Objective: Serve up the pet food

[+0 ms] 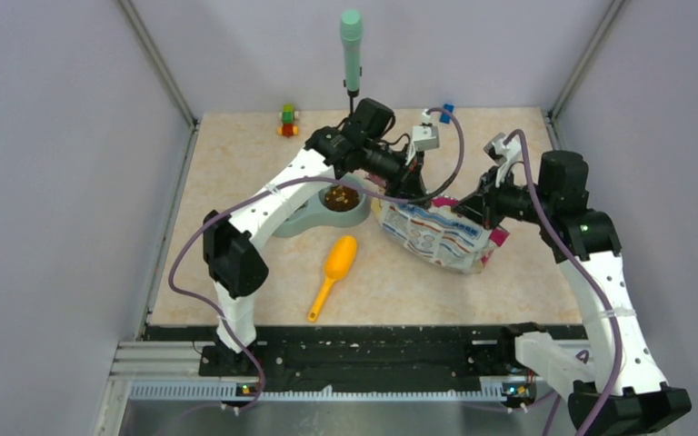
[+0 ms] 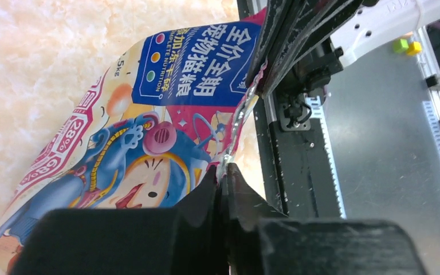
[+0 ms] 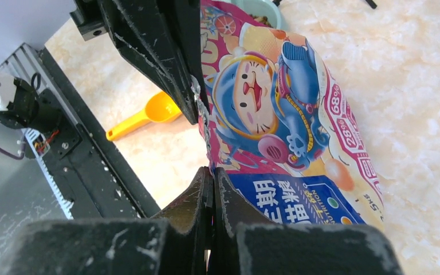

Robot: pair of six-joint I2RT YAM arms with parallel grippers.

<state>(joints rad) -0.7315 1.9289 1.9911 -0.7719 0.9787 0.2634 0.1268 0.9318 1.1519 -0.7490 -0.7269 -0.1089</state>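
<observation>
Left end effector (image 2: 223,172), right end effector (image 3: 209,172) clamp one shiny pink-blue foil bag (image 1: 436,232). One brown kibble pile (image 1: 341,196), one orange plastic scoop (image 1: 334,271).

Pale lilac walls (image 1: 54,182) are enclosing a beige marbled tabletop (image 1: 236,168), while a black rail (image 1: 373,352) is running along its near edge.

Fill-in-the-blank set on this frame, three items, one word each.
1. The left gripper and right gripper are both shut on the ____.
2. The pet food sits in the ____.
3. The orange scoop lies on the ____, held by neither gripper.
Missing: bag; bowl; table.
</observation>
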